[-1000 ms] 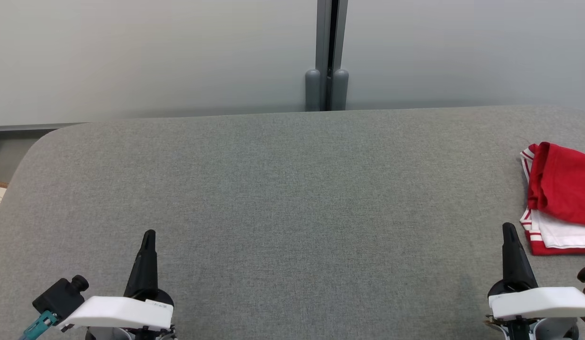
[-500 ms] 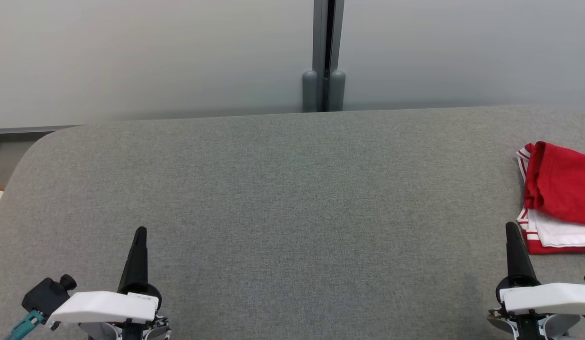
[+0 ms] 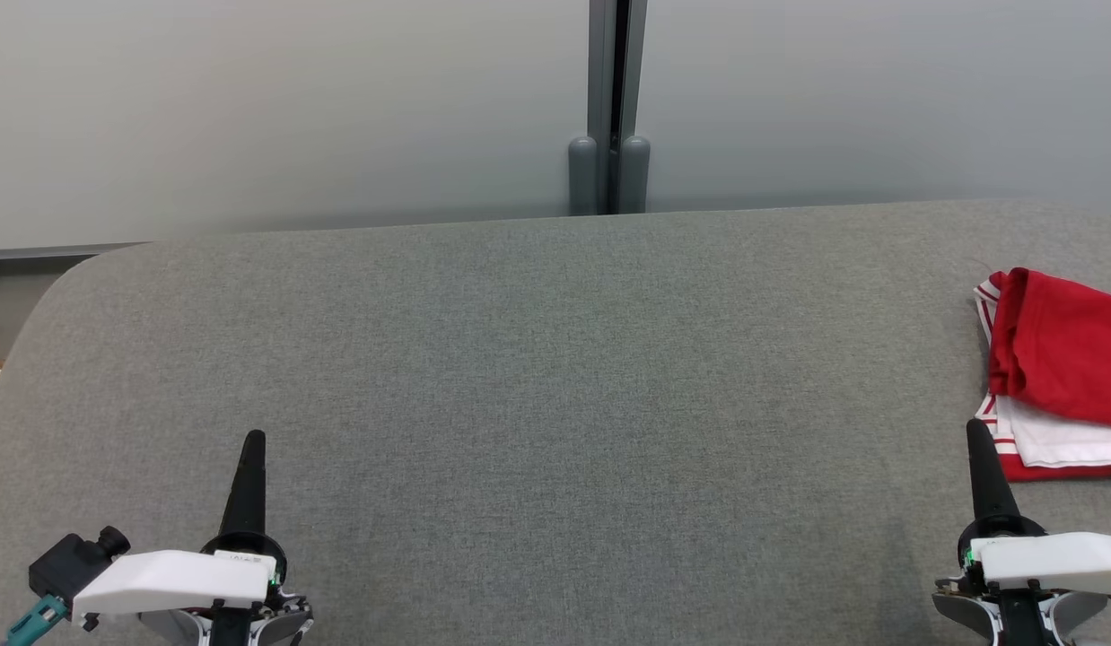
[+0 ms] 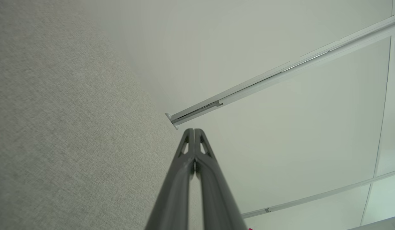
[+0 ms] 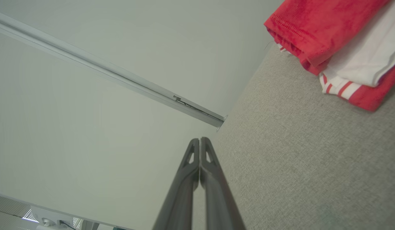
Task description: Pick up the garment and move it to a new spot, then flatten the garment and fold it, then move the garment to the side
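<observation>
As we look from the head, one red-and-white garment (image 3: 1054, 359) lies at the right edge of the grey table (image 3: 555, 359), just ahead-right of the right gripper (image 3: 976, 431), its long side running away from us. The left gripper (image 3: 253, 440) is well apart. From the left wrist, fingers pressed together, empty. From the right wrist, likewise, with the garment at upper right.

The left gripper (image 3: 252, 437) stood at the lower left of the head view. Its two dark fingers (image 4: 184, 166) were pressed together tip to tip into one narrow spike pointing forward. The right gripper (image 3: 975, 427) mirrored it at the lower right, its fingers (image 5: 213, 179) likewise closed on nothing. Both spikes leaned slightly inward. Each rose from a white wrist housing (image 3: 174, 579). Beside the left one sat a black camera module (image 3: 71, 565) with a teal connector (image 3: 26, 619). The two arms were held well apart.
</observation>
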### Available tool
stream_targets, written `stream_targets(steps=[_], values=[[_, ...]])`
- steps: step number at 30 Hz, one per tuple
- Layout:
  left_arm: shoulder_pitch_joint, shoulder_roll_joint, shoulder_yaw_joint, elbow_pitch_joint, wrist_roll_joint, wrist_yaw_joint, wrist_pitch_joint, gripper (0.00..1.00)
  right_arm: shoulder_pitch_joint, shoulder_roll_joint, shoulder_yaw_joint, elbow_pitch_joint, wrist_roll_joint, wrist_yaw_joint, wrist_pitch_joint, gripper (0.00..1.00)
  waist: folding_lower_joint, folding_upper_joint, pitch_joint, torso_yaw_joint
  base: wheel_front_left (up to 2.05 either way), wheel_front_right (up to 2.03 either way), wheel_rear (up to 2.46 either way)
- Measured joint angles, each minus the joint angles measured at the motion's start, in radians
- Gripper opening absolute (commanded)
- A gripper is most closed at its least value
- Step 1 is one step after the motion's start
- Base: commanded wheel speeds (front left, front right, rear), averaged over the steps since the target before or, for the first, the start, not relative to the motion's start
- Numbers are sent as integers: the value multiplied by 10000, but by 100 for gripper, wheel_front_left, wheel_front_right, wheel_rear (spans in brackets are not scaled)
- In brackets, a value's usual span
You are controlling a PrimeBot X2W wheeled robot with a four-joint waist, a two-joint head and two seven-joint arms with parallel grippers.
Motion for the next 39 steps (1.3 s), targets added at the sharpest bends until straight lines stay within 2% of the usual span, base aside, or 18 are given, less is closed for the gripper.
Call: stream_targets(steps=[39], values=[[-359, -6, 688, 180, -2915, -98, 938, 0, -258, -2, -399, 121, 3476, -2, 930, 0, 0, 0, -93, -214, 0, 0, 0]])
